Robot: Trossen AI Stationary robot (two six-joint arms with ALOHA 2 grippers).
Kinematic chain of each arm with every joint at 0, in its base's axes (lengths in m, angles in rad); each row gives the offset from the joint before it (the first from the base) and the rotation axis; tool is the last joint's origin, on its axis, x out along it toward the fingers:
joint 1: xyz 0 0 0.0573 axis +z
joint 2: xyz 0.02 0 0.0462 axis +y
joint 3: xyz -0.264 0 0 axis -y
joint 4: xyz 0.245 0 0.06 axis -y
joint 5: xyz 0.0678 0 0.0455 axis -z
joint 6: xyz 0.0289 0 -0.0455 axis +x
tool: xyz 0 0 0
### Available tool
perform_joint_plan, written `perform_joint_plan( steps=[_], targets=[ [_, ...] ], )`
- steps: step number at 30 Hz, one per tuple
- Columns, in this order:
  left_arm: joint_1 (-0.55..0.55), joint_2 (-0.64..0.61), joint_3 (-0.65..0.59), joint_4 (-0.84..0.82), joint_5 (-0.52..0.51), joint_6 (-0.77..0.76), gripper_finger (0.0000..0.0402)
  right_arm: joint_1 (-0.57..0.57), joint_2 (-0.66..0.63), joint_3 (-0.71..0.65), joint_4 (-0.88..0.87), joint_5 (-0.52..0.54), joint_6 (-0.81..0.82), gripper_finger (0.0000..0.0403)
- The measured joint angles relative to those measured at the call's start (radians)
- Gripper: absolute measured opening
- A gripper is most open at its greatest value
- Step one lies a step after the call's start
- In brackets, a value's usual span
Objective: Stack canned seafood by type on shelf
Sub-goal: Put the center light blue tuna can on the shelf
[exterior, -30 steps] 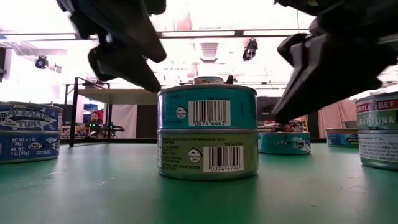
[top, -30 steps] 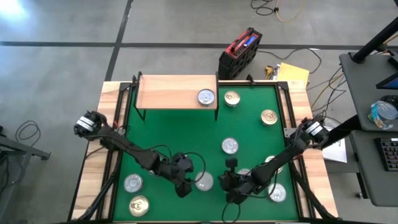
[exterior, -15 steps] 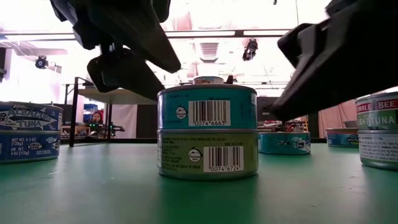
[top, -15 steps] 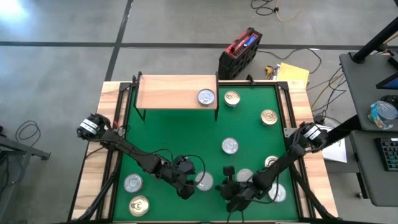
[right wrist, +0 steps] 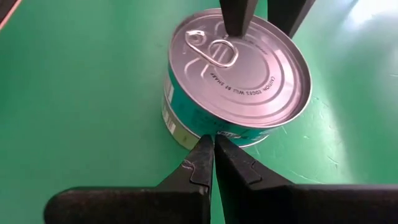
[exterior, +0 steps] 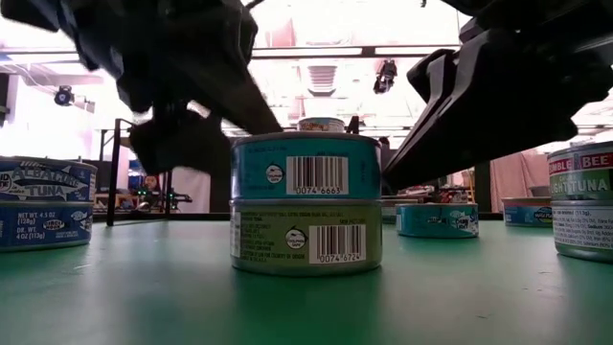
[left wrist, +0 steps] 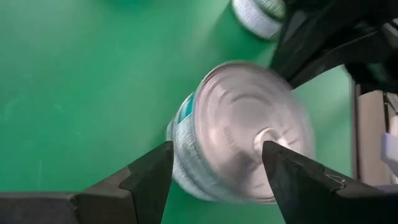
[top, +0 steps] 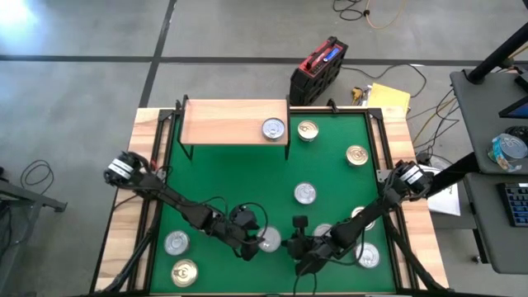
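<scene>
Two tins stand stacked on the green mat (top: 231, 190) near its front edge: a teal-sided, silver-topped tin (exterior: 306, 168) on an olive-labelled one (exterior: 306, 237). My left gripper (left wrist: 217, 146) is open at the stack's left. One finger is over the top tin's lid, the other beside its wall; whether either touches, I cannot tell. My right gripper (right wrist: 213, 140) is shut against the stack from the right. The shelf (top: 235, 121) stands at the far left with one silver-topped tin (top: 273, 129) near its right end. My right gripper presses its shut fingertips (right wrist: 202, 155) against the side wall of the top tin (right wrist: 205, 127), low down near the seam with the tin below. The fingers slant down from the table's right. Both tins stay upright and stacked, the lower one on the mat.
Single tins lie about the mat: gold-topped ones (top: 307, 130) (top: 357, 155) (top: 183, 272), silver-topped ones (top: 305, 193) (top: 176, 242). More tins (top: 367, 256) sit under my right arm. Two-high stacks stand at the low view's left (exterior: 43, 201) and right (exterior: 579, 201). A red case (top: 318, 70) lies beyond the table.
My left gripper has come down and rolled, closing in on the top tin while staying open. My right gripper has edged toward the table's left, still shut. The two-tin stack has slid a little toward the table's left edge, upright and still stacked.
</scene>
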Motion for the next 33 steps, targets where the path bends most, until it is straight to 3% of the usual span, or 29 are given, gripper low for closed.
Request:
perform_joint_plan(
  steps=[9, 33],
  targets=[
    [0.004, 0.038, -0.027, 0.153, -0.004, 0.017, 0.0231, -0.006, 0.000, 0.000, 0.019, -0.010, -0.003, 0.0009],
    [0.005, 0.035, -0.014, 0.261, -0.014, 0.071, 0.0231, -0.009, 0.003, 0.001, 0.019, -0.014, -0.005, 0.0009]
  ],
)
